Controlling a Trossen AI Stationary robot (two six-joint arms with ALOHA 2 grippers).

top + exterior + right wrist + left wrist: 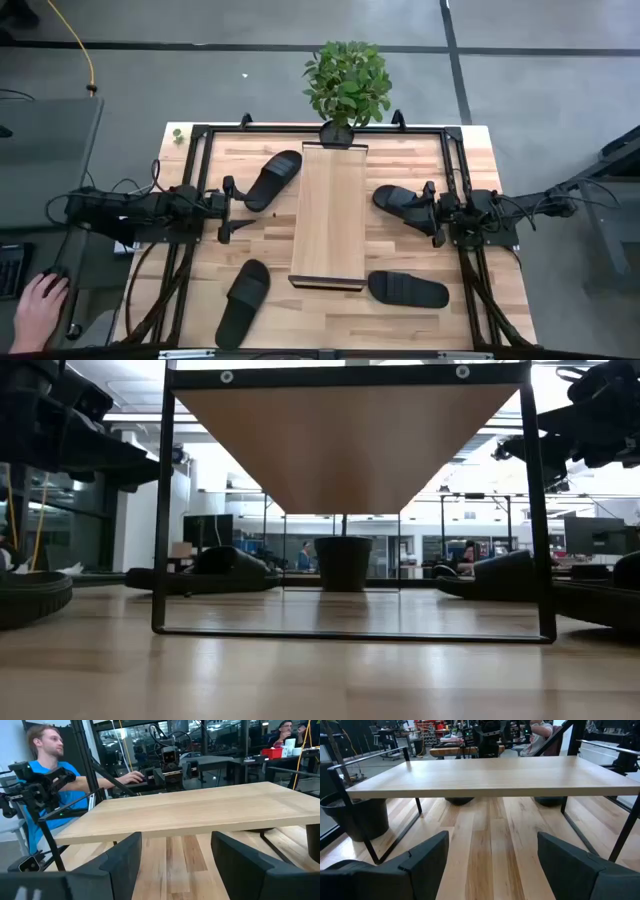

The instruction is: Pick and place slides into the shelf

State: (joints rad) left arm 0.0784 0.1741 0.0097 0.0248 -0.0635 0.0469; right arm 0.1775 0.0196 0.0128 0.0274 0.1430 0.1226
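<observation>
The shelf (329,215) is a pale wood board on a black frame, standing at the table's middle. Four black slides lie flat on their soles around it: one far left (273,180), one near left (243,302), one far right (400,200), one near right (408,289). My left gripper (226,210) hovers open at the shelf's left, facing the board (490,775). My right gripper (433,212) hovers open at the shelf's right, above the far right slide's end, with the board (190,810) ahead of it. In the low view the slides (215,570) (500,575) flank the shelf frame (350,635).
A potted plant (347,85) stands at the table's far edge behind the shelf. Black rails (195,160) run along the table's left and right sides. A person's hand (35,305) rests off the table at the left; a person in blue (50,775) sits beyond it.
</observation>
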